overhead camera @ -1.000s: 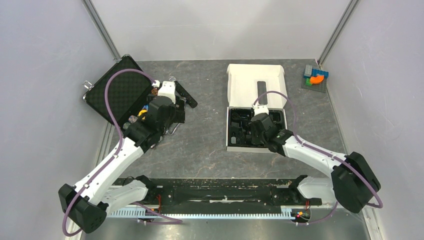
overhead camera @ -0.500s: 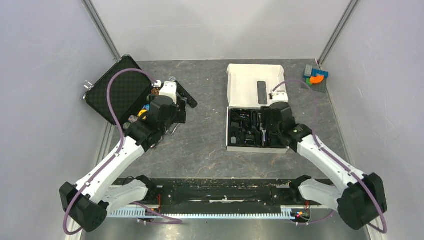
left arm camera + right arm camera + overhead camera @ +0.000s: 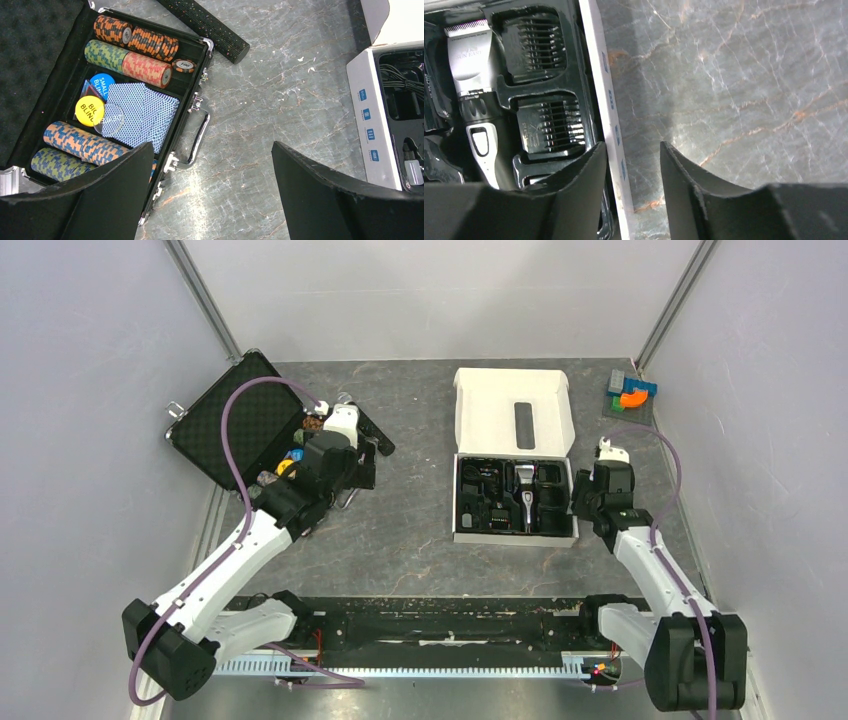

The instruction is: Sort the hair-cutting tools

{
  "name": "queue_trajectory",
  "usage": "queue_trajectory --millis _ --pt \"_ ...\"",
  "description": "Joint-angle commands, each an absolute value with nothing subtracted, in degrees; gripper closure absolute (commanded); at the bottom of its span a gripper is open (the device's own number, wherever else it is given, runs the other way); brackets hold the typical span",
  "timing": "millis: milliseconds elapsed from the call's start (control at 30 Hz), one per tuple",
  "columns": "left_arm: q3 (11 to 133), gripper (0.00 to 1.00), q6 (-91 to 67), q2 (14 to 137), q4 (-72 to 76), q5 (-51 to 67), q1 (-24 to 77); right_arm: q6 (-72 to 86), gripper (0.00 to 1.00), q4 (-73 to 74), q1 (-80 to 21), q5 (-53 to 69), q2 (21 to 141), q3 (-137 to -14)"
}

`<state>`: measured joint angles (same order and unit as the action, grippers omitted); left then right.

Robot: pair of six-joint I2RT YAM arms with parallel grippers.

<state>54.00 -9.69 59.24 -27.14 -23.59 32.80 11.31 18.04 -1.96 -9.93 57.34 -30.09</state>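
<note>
Right gripper [image 3: 630, 172], jaws partly spread and pinching nothing, hung above the right wall of the white box [image 3: 606, 100]. Just to its left, two comb attachments [image 3: 538, 47] lay in moulded slots that keep each piece apart, with the hair clipper [image 3: 473, 95] beyond them. Left gripper [image 3: 212, 170], spread wide and empty, hovered beside the poker chip case [image 3: 196, 102].
</note>
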Motion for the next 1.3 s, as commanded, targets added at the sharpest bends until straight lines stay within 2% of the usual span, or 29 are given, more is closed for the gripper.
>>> queue_trajectory --millis 0,233,400,633,1000,1267 --pt "55.55 0.06 -9.23 59.01 -26.1 -23.29 32.54 9.69 0.58 10.57 -0.66 -1.21 59.43 -30.02" --pt "55.46 0.06 -9.14 58.93 -26.1 -23.29 32.52 8.87 0.85 5.14 -0.7 12.3 63.99 -28.26" --pt "55.55 0.06 -9.14 59.31 -26.11 -23.14 32.52 9.66 1.0 0.47 -1.14 18.29 65.72 -27.64" --pt "55.7 0.06 -9.27 60.33 -26.11 -22.92 32.52 14.24 1.0 -3.55 -4.85 17.31 68.37 -29.47" --pt "57.54 0.06 -11.31 64.1 -27.06 -20.23 32.35 36.55 1.0 -10.07 -15.6 -6.71 64.11 -23.83" --pt "58.73 0.06 -12.64 66.74 -27.51 -18.54 31.91 38.89 1.0 -13.03 -17.71 -9.24 68.81 -27.51"
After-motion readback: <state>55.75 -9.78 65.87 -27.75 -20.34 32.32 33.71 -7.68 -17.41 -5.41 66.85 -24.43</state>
